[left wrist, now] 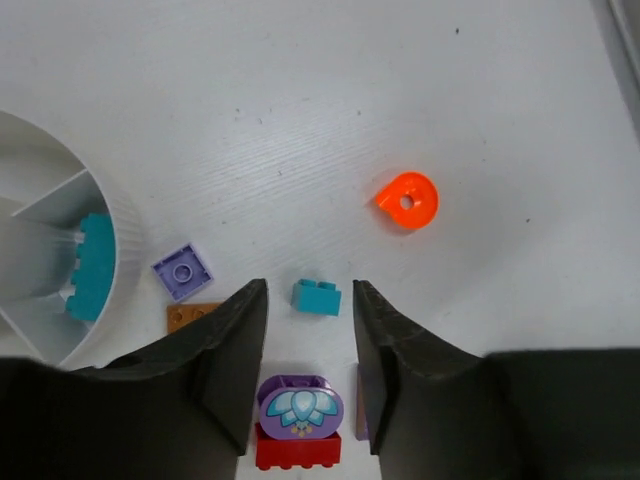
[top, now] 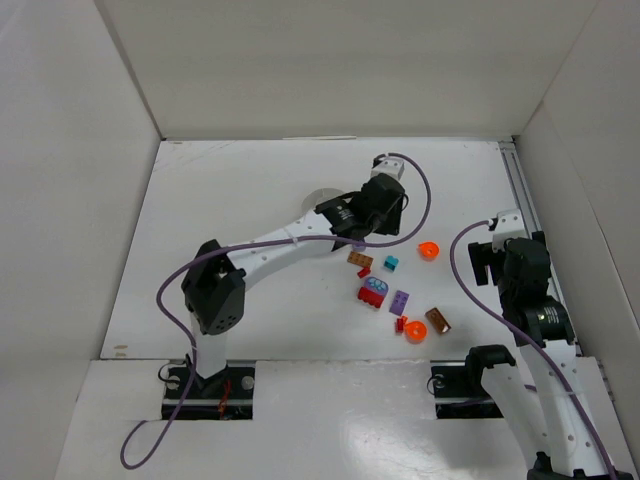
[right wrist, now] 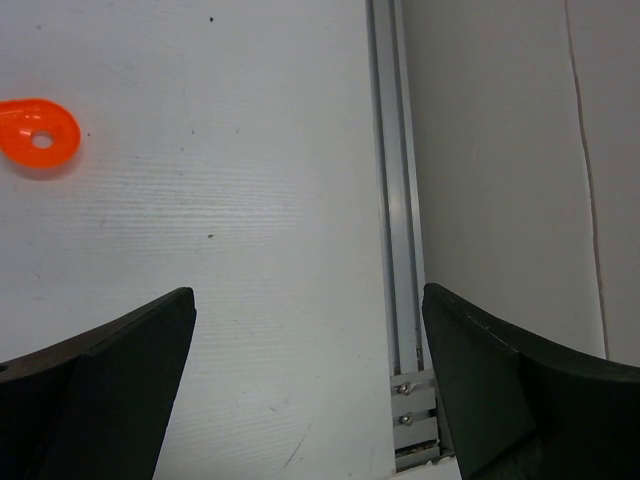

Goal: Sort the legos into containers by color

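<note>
While left hand (left wrist: pixel 310 288) hangs spread, teal brick (left wrist: pixel 316 298) between, long axis crosswise, right hand (right wrist: pixel 308 295) spread

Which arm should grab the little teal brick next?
Left. The left gripper, open, hangs over the teal brick, beside the dish holding a teal piece. The right gripper sits off by the rail.

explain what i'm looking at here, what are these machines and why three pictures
Two robot arms are bolted to a white table, each ending in a two-finger gripper. One picture looks down from above; the other two come from a camera on each wrist, so the dark shapes at the bottom are fingers. The left gripper is open and empty, a teal brick showing between its fingers, near a white divided dish with a teal piece inside. The right gripper is open and empty. Loose bricks lie around, such as an orange ring.
</note>
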You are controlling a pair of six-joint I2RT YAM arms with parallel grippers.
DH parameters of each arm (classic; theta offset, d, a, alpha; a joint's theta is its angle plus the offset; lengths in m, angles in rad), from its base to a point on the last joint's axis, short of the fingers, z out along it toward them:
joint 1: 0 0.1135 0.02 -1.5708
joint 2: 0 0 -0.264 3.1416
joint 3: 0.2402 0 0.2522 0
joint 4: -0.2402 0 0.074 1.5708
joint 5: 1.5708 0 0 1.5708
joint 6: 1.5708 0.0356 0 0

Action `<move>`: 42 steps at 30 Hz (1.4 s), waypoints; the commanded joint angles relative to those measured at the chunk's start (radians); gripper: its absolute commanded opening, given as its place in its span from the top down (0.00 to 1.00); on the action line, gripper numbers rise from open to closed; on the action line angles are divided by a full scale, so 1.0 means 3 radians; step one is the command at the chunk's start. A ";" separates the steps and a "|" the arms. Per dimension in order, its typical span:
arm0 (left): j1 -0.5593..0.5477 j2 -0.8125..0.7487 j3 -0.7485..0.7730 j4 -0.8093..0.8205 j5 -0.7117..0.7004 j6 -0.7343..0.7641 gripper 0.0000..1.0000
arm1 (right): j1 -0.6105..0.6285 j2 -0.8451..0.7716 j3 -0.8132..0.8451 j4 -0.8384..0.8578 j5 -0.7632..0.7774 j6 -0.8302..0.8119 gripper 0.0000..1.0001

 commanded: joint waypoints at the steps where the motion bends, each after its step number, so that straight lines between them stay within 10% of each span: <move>1: -0.0022 0.0298 0.0098 -0.0033 0.0199 0.0162 0.61 | -0.0009 -0.0011 0.0022 0.0155 -0.0020 -0.0021 0.01; 7: -0.0052 0.0697 0.0344 -0.0140 0.0353 0.0229 0.41 | -0.0009 -0.0011 0.0022 0.0155 -0.0020 -0.0021 0.01; 29: -0.0149 0.1322 0.0661 -0.0411 0.0220 0.0301 0.42 | -0.0009 0.0019 0.0022 0.0155 -0.0020 -0.0021 0.01; 42: -0.0211 0.1286 0.0595 -0.0472 0.0092 0.0260 0.79 | -0.0009 -0.0042 0.0022 0.0125 0.0011 -0.0021 0.01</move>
